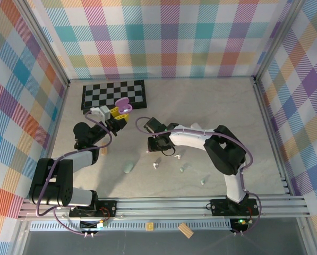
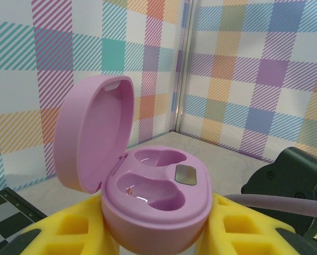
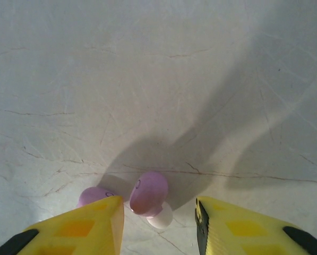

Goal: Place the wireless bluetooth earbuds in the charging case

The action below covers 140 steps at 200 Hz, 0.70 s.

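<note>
Charging case (image 2: pixel 155 196), purple, lid open, both wells empty, clamped upright in left gripper (image 1: pixel 117 113) to present its sockets; right gripper (image 3: pixel 158 223), jaws parted, poised astride purple earbud (image 3: pixel 148 192) on table (image 3: pixel 147 79), second purple earbud (image 3: pixel 93 195) alongside, likely for pickup.

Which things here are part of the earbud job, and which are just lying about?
Job: open purple charging case; two purple earbuds.
Lying about: white earbuds; mint earbuds; mint case; checkerboard; wooden block; second wooden block by the front rail.
</note>
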Motion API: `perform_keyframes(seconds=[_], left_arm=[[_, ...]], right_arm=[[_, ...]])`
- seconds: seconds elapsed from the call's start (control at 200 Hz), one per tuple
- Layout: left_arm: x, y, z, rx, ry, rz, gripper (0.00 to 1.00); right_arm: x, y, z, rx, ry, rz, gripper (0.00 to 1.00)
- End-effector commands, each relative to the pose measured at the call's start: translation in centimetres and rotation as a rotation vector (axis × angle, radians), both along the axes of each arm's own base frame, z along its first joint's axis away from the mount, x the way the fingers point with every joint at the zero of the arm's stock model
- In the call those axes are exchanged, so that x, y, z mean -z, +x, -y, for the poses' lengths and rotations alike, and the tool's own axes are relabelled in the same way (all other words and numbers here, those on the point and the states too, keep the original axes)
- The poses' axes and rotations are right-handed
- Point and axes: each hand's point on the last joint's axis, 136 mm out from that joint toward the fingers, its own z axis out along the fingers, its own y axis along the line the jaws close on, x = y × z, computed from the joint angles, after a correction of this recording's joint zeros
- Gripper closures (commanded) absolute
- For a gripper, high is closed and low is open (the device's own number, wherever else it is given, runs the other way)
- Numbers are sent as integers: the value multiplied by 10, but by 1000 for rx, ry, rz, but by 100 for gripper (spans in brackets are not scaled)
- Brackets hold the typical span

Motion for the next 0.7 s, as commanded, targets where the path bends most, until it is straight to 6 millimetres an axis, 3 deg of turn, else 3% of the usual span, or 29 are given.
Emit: perform_keyframes(seconds=[0.0,0.425,0.695], left_arm=[[-22,-6,-2,10,-5,88,67],[-25,-7,-1,20,3,101,67],[-27,-12,0,30,8,107,67]], right_arm=[[-3,6,-7,-20,-8,16,60],[7,6,-11,-27,-17,-4,69],[-4,7,-9,-35,-9,17,76]])
